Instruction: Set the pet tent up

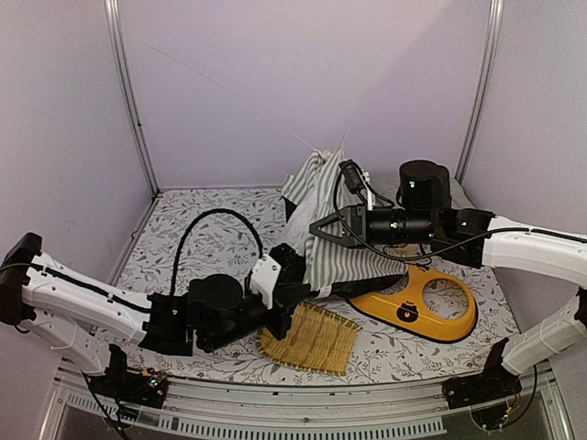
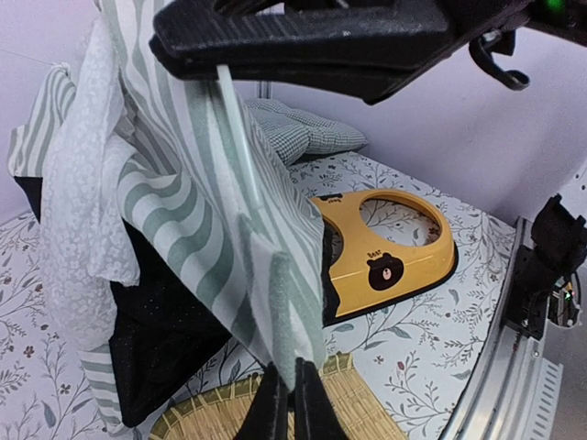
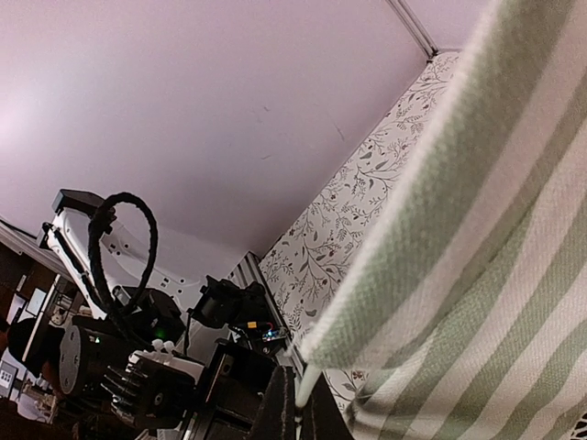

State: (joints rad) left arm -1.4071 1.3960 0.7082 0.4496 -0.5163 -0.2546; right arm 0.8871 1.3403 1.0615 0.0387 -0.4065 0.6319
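Pet tent (image 1: 316, 197) stands mid-tabletop (image 1: 211, 229). Woven mat (image 1: 312, 341) lies before it, bowl stand (image 1: 385, 307) to its right, cushion (image 2: 307, 133) behind the stand.

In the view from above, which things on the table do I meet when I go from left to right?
woven mat → pet tent → yellow bowl stand
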